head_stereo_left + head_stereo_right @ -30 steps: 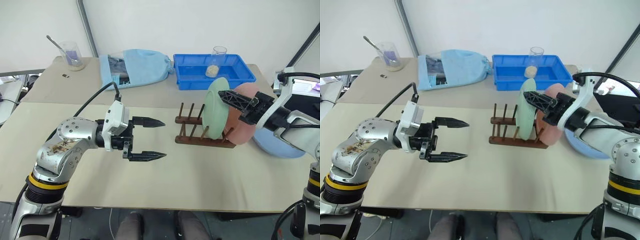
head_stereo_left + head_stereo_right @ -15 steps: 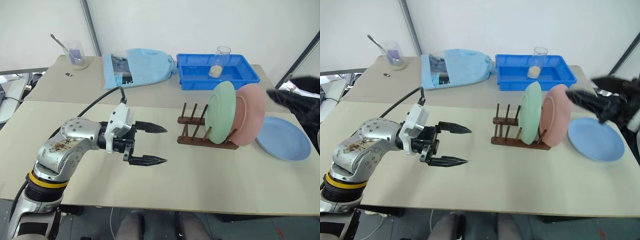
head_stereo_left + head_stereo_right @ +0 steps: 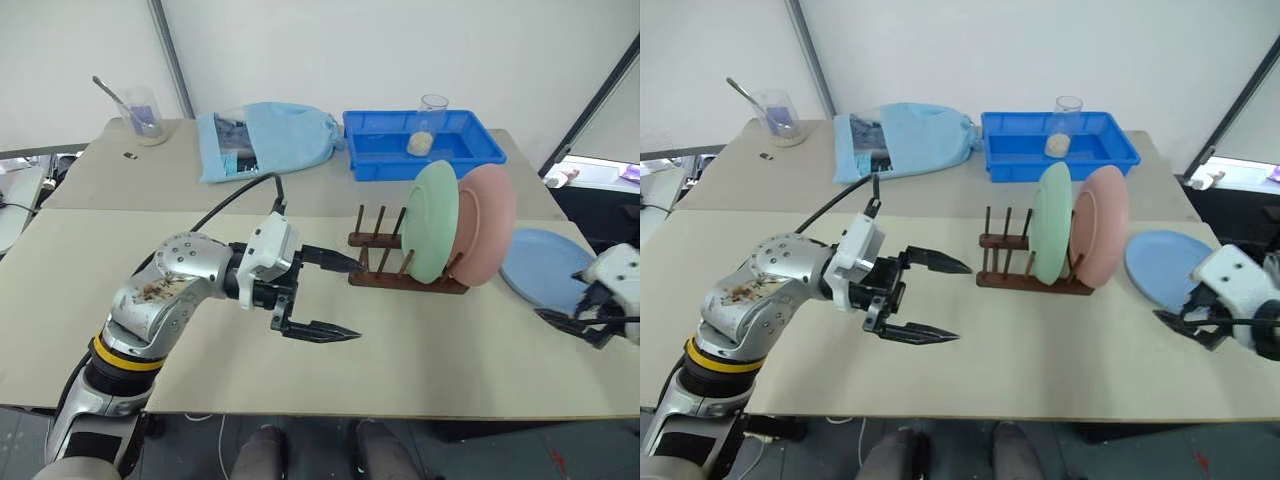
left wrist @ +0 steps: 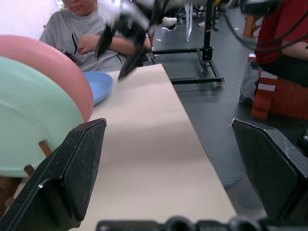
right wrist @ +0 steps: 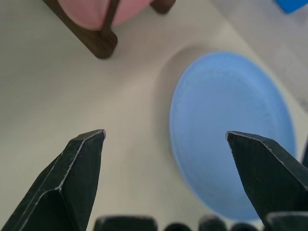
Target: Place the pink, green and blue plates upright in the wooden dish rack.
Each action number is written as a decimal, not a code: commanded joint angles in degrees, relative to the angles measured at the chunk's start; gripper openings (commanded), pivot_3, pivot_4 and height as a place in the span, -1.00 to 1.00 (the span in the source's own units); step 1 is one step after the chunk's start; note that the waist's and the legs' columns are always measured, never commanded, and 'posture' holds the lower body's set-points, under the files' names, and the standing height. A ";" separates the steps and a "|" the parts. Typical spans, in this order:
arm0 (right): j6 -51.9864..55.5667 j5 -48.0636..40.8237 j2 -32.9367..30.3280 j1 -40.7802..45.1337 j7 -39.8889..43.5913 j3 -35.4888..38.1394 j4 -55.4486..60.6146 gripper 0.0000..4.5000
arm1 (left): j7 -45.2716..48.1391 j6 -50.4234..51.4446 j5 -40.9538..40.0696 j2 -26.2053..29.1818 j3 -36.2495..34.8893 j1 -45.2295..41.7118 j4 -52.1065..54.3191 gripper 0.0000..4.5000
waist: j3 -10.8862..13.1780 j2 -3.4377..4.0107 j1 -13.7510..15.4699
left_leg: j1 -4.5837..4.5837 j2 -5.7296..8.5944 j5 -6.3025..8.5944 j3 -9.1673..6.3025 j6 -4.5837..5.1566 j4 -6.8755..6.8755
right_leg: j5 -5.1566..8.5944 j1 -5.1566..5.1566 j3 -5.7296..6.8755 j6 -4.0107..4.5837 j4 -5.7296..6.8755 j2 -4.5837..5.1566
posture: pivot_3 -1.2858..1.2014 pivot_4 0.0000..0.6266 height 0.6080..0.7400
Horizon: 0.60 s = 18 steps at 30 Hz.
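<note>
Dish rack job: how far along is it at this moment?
Two of three are done: the green plate and the pink plate stand upright in the wooden dish rack. Nothing is in hand: the right gripper is open over the blue plate, which lies flat on the table beside the rack, and the left gripper is open and empty. Left: lift the blue plate and slot it upright.

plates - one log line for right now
pink, green: upright in rack | blue: flat on table | grippers: both open, empty
</note>
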<state>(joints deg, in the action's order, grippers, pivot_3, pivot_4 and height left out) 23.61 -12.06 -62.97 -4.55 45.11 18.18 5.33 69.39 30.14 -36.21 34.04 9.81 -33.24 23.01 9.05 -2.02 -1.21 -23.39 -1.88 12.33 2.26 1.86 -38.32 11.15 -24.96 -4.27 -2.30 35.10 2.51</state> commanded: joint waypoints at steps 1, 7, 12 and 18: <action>-4.01 4.84 1.84 6.46 -2.35 -5.00 -6.72 0.99 | -0.63 -1.06 0.02 -0.93 0.72 -0.97 2.66 1.00 | 0.00 0.01 0.13 | -0.03 0.01 0.00 -0.01 0.00 0.02 | -0.04 -0.02 -0.02 -0.07 0.00 -0.01 | 0.03 -0.52 1.00; -0.87 8.60 6.66 15.59 -5.46 -10.67 -16.16 0.75 | -1.08 -1.79 0.98 -2.18 2.04 -1.43 2.66 1.00 | 0.00 0.02 0.24 | 0.00 0.03 -0.01 -0.02 0.00 0.00 | -0.05 0.01 -0.04 -0.08 0.01 -0.03 | 0.03 -0.52 1.00; 2.12 10.25 8.35 18.83 -6.43 -12.66 -19.94 0.02 | -0.06 -1.10 -0.57 -3.21 2.44 -1.93 2.88 1.00 | -0.01 0.03 0.36 | 0.01 0.04 -0.01 -0.01 0.00 -0.04 | -0.06 0.05 -0.07 -0.09 0.00 -0.03 | 0.03 -0.52 1.00; 3.89 11.25 8.87 19.41 -6.61 -13.20 -20.41 -0.90 | 1.35 -2.21 0.45 -2.82 2.55 -2.28 1.80 1.00 | -0.01 0.04 0.35 | 0.02 0.03 -0.01 -0.01 0.00 -0.04 | -0.11 0.05 -0.08 -0.17 0.02 -0.04 | 0.03 -0.52 1.00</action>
<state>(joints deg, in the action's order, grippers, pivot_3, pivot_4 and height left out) 26.57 -1.20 -53.93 14.72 38.67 4.50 -15.01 70.40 29.00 -35.87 31.15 12.46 -34.22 23.95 9.03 -1.99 -0.86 -23.35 -1.85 12.33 2.25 1.86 -38.36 11.04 -24.88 -4.35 -2.47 35.11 2.48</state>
